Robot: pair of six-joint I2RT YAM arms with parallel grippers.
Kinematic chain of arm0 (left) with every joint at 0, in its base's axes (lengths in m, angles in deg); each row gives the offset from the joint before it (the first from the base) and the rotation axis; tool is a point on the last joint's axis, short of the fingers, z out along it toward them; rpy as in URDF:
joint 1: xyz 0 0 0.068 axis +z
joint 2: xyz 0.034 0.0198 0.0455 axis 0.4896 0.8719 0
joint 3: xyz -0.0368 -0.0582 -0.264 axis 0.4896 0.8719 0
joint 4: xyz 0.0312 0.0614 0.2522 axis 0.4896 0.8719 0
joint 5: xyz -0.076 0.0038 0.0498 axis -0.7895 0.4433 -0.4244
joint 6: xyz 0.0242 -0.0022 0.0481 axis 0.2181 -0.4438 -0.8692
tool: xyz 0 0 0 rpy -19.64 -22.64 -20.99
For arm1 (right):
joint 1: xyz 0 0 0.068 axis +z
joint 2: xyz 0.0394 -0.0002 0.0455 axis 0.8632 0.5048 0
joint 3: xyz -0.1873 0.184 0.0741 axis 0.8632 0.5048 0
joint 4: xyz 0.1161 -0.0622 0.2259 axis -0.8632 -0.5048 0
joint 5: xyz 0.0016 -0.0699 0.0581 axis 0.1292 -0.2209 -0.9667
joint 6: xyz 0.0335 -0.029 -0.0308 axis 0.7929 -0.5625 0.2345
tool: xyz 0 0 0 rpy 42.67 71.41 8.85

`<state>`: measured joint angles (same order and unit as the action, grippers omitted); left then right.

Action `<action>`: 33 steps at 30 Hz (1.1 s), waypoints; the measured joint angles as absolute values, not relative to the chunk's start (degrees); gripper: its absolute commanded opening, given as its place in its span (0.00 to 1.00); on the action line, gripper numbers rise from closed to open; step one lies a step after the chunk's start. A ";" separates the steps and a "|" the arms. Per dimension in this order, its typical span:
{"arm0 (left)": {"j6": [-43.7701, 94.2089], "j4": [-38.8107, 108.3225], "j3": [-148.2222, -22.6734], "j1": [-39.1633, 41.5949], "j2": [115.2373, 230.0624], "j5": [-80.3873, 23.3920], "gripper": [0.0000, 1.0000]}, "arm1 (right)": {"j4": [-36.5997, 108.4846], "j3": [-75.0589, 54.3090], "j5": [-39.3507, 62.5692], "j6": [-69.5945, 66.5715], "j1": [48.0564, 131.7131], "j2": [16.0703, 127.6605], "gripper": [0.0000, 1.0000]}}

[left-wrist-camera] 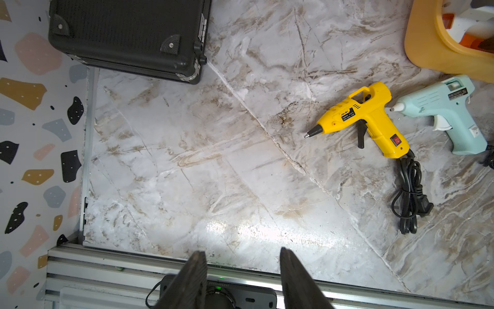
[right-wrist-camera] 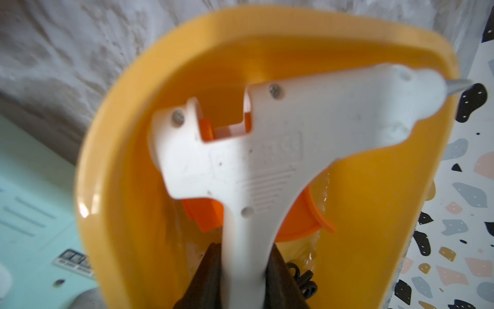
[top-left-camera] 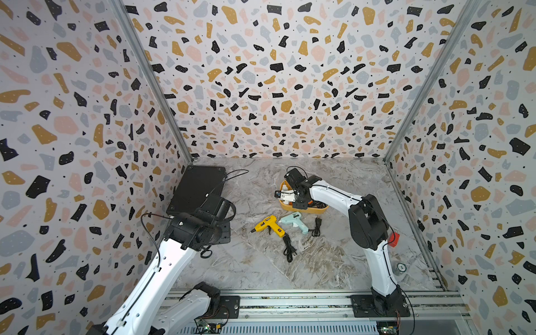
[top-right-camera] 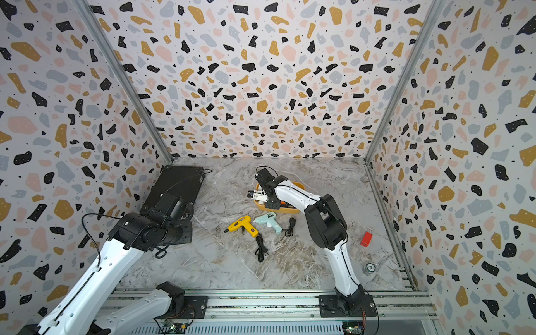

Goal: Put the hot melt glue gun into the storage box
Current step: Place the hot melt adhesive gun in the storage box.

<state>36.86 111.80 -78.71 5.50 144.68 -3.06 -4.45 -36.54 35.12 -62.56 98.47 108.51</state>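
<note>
marble tabletop [top-left-camera: 319, 261] walled in by terrazzo-patterned panels, with two arms mounted on the near rail. right gripper [right-wrist-camera: 244, 256] clamped on the handle of the white glue gun [right-wrist-camera: 267, 149], one finger on each side of it. in the right wrist view the gun's body lies across the open storage box [right-wrist-camera: 120, 133], and its metal nozzle reaches past the rim. whether the gun rests on the floor of the box or hangs just above it cannot be told. a coil of black cord [right-wrist-camera: 304, 278] lies inside the box beside the gripper, and orange parts show behind the gun's body.

in both top views the storage box [top-left-camera: 307, 210] [top-right-camera: 278, 209] sits towards the back of the table, right of centre, with the right gripper [top-left-camera: 293, 197] over its left end.

yellow glue gun [top-left-camera: 268, 224] [left-wrist-camera: 366, 117] and mint glue gun [top-left-camera: 293, 220] [left-wrist-camera: 449, 112] lie on their sides on the marble just in front of the box, side by side, with nozzles pointing left. each has its bundled black cord beside it. neither is touched by an arm.

left gripper [left-wrist-camera: 242, 251] hovers above bare marble at the left of the table with its jaws apart and nothing between them, well apart from both guns.

flat black case [top-left-camera: 197, 185] [left-wrist-camera: 125, 34] sits at the back left against the wall. red block [top-left-camera: 394, 239] stands near the right wall.
</note>
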 measured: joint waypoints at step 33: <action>35.57 111.47 -78.78 5.50 145.84 -2.23 0.53 | -11.07 -46.52 33.91 -55.65 97.24 110.96 0.86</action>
<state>35.57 111.47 -78.78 5.50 145.84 -2.23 -11.07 -46.52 33.91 -55.65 97.24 110.96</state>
